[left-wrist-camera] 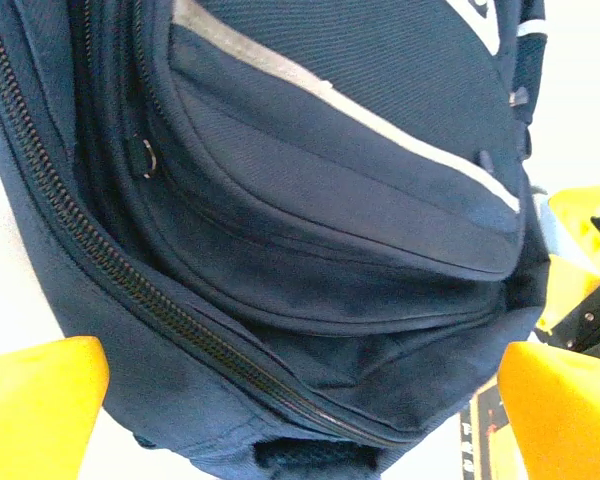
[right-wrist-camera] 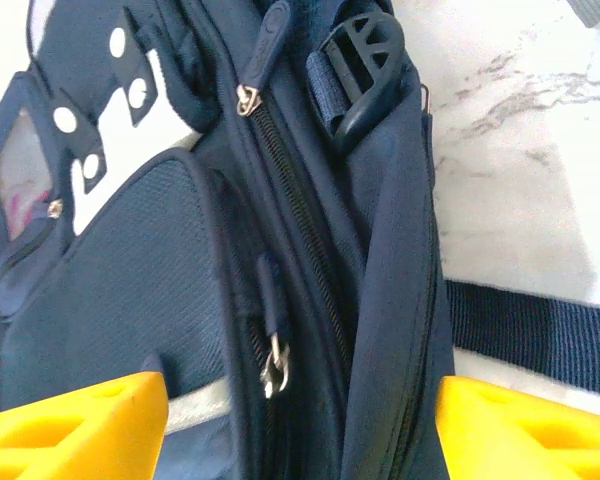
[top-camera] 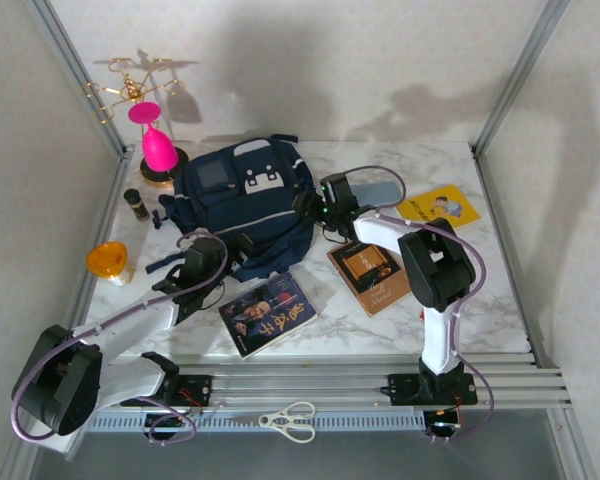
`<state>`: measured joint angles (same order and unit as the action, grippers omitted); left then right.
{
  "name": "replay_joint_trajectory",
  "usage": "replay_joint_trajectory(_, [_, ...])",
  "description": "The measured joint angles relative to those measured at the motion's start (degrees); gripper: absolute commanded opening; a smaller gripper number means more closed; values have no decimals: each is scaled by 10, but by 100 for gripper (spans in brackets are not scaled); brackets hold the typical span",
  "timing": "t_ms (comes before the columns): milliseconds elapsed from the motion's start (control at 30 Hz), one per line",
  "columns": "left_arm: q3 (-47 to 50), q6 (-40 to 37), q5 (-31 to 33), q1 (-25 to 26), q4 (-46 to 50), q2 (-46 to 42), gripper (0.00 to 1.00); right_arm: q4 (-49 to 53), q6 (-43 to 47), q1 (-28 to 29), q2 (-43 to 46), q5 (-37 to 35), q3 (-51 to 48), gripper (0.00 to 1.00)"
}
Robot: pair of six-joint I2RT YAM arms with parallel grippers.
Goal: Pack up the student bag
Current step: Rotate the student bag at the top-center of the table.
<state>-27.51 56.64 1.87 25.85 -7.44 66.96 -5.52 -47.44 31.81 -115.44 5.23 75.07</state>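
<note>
Marble bench (top-camera: 500, 310), soft bag (top-camera: 230, 210).
Our left fingers (left-wrist-camera: 40, 400) and right fingers (right-wrist-camera: 70, 425) gape round it; we'd pinch its floppy cloth at a seam.

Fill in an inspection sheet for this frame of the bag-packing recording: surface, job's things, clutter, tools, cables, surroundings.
surface: white marble-pattern table, no spills seen.
job's things: student bag lies at the table's back left, visible zips look shut.
clutter: dark book, brown book and yellow book beside the bag; orange cup, pink vase, small dark bottle and gold wire stand at left; scissors on the front rail.
tools: left tool open, close to the bag's near end; right tool jaws apart astride the bag's zipped side, no grip evident.
cables: purple cables loop along both arms, no snag seen.
surroundings: metal frame post, pale walls.
</note>
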Motion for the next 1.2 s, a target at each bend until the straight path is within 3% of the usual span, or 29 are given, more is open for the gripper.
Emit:
replay_joint_trajectory(133, [0, 0, 1, 0, -4, 34, 99, 14, 12, 0, -34, -6, 33, 50])
replay_joint_trajectory(433, [-20, -19, -5, 0, -44, 128, 99, 19, 12, 0, -37, -1, 27, 6])
replay_joint_trajectory(633, [-55, -46, -6, -8, -47, 167, 99, -15, 0, 0, 27, 0, -45, 2])
replay_joint_trajectory(900, [-140, -103, -28, -75, -43, 205, 99, -34, -32, 17, 90, -6, -99, 2])
replay_joint_trajectory(1200, [-206, -160, -16, -143, 45, 197, 99, -24, -121, 142, 90, -99, -93, 4])
